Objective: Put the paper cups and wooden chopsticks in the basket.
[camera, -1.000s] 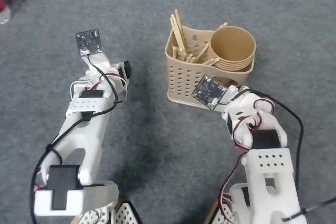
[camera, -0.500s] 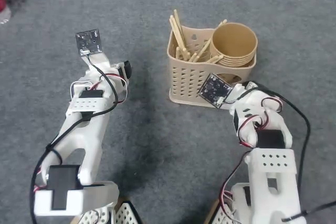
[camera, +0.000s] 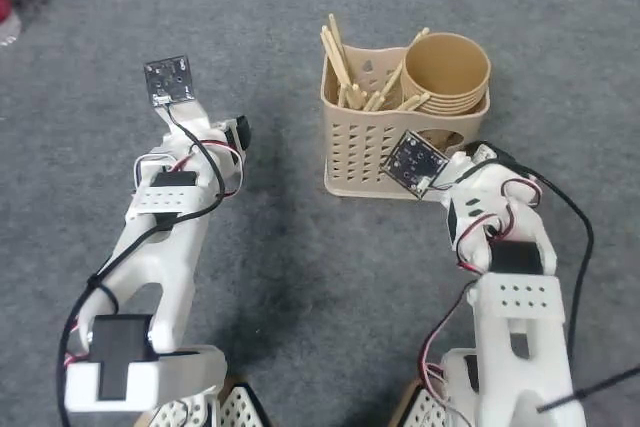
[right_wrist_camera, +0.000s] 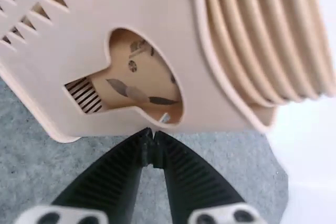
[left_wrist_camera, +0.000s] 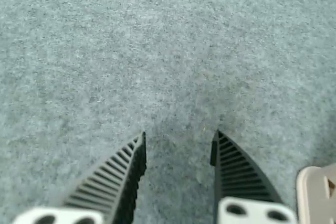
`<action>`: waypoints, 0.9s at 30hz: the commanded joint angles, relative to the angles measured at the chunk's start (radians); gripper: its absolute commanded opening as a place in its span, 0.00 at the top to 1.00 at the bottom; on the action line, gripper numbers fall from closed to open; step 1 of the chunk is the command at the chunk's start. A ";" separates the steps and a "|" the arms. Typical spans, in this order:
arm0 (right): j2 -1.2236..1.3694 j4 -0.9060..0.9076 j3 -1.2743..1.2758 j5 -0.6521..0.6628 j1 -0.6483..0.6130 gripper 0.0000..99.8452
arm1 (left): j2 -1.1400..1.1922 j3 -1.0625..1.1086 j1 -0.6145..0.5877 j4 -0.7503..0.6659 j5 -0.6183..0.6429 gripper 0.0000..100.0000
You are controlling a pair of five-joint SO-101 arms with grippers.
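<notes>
Basket (camera: 365,152) stands upright on the grey worktop (camera: 300,267), toward its far side. Stack of paper cups (camera: 447,72) sits in one end, a bundle of chopsticks (camera: 345,67) leans in the other with tips poking well above the rim. Every cup and stick seen is inside it, so the task reads as done or nearly done. Right gripper (right_wrist_camera: 153,145): fingers pressed together, holding nothing, tips well above the worktop, close to the basket's near wall on the cup side; whether they touch it cannot be told. Left gripper (left_wrist_camera: 179,135): fingers spread, holding nothing, low over bare worktop well apart from the basket. Main risk is the right arm: any forward nudge from so close would shove or tip the light basket. The chopsticks lean loose and tall, so a jolt could spill them over the rim. A careless lift could also catch the wall and drag the basket.
</notes>
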 commanded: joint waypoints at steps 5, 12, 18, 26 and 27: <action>0.051 -0.035 -0.014 0.000 -0.001 0.99 | -0.009 -0.002 -0.002 -0.014 0.003 0.80; -0.214 0.097 -0.020 -0.230 -0.024 0.99 | -0.009 -0.004 0.000 -0.017 0.003 0.80; -0.582 0.506 -0.172 -0.456 -0.107 0.99 | -0.009 -0.004 0.002 -0.015 0.003 0.80; -0.568 0.805 -0.261 -0.721 -0.107 0.99 | -0.193 -0.012 0.034 0.101 -0.130 0.80; -0.561 0.828 -0.261 -0.735 -0.107 0.99 | -0.267 -0.012 0.034 0.158 -0.155 0.80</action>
